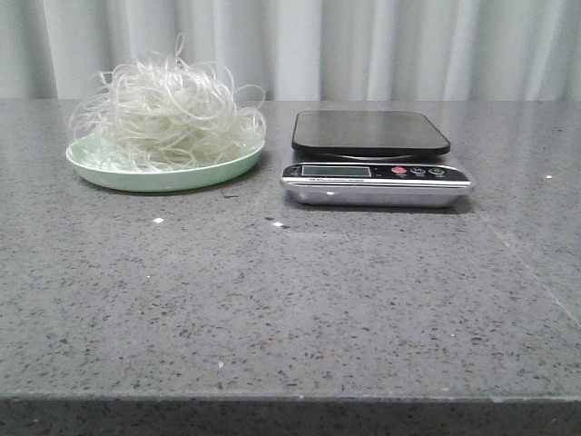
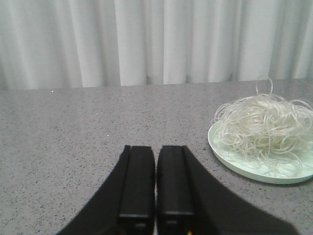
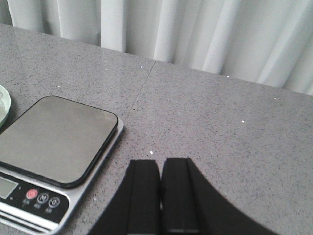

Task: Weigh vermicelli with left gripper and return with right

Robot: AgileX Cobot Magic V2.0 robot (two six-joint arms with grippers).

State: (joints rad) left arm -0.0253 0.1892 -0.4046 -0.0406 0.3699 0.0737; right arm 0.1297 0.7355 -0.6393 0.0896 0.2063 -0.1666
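Note:
The vermicelli (image 1: 168, 109), a loose whitish tangle, sits piled on a pale green plate (image 1: 163, 175) at the back left of the grey table. It also shows in the left wrist view (image 2: 266, 125) on the plate (image 2: 230, 157). A kitchen scale (image 1: 372, 134) with a dark platform and silver front stands to the plate's right, also in the right wrist view (image 3: 54, 137); nothing lies on it. My left gripper (image 2: 155, 149) is shut and empty, short of the plate. My right gripper (image 3: 161, 162) is shut and empty beside the scale. Neither arm shows in the front view.
A pale curtain (image 1: 363, 45) hangs behind the table. The scale's display and buttons (image 1: 377, 171) face the front. A seam (image 3: 139, 93) runs across the tabletop beside the scale.

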